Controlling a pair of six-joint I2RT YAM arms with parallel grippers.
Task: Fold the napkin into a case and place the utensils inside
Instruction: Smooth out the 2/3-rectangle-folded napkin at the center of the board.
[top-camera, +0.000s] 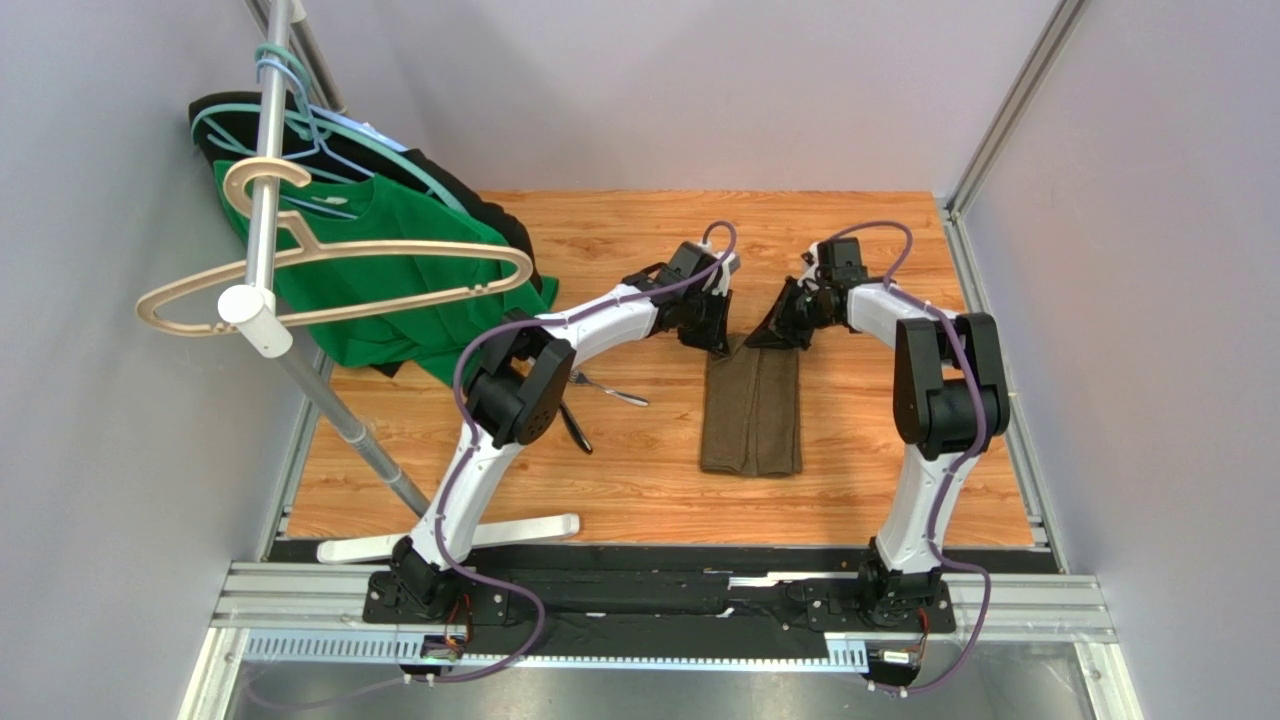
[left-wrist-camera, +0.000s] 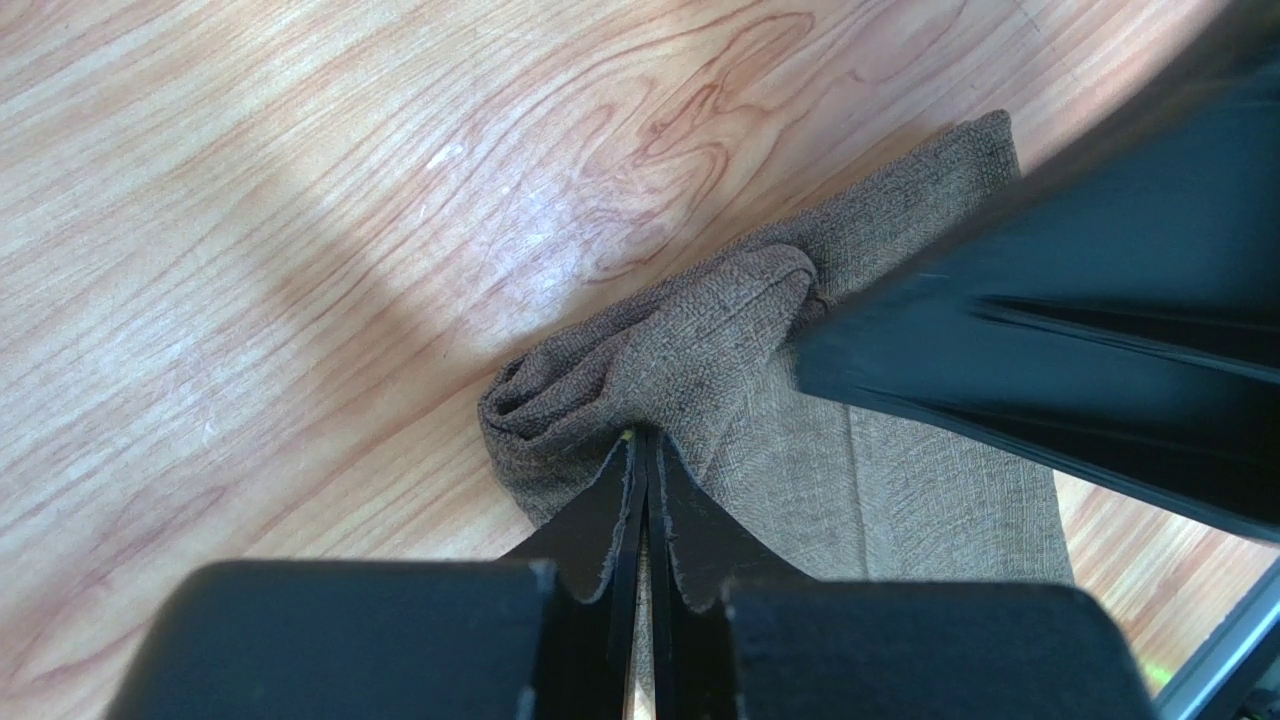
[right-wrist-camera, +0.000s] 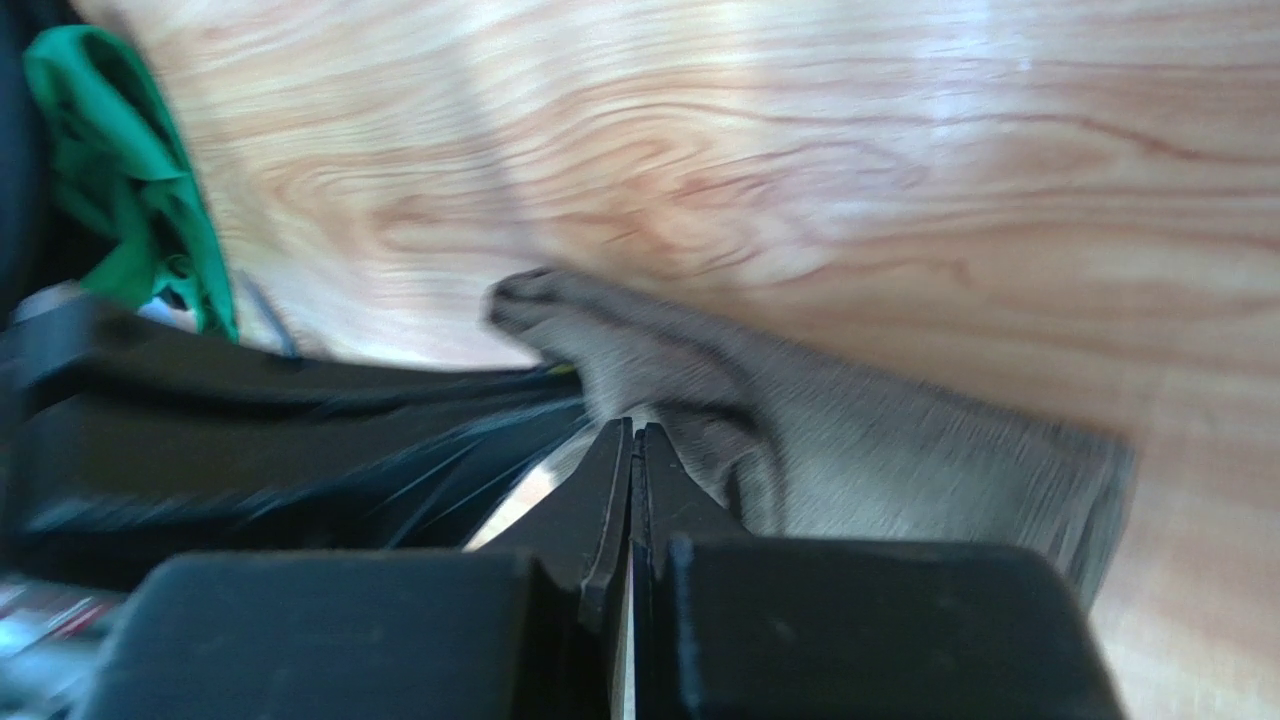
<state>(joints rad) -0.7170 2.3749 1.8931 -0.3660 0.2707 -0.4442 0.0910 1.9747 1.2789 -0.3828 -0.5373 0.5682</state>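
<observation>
The olive-brown napkin (top-camera: 751, 408) lies as a long narrow folded strip in the middle of the wooden table. My left gripper (top-camera: 718, 327) is shut on the strip's far left corner, and the cloth bunches up at its tips (left-wrist-camera: 646, 438). My right gripper (top-camera: 781, 324) is shut near the middle of the far edge, and the napkin (right-wrist-camera: 902, 450) spreads out beside it. The two grippers are close together. The utensils (top-camera: 583, 416) lie left of the napkin with a silvery end (top-camera: 619, 396) showing, partly hidden under the left arm.
A green shirt (top-camera: 391, 285) and a black garment (top-camera: 226, 120) hang on a rack at the left, with a wooden hanger (top-camera: 331, 278) on the pole (top-camera: 271, 165). The rack's white foot (top-camera: 481, 536) lies along the near left edge. Metal rails border the table.
</observation>
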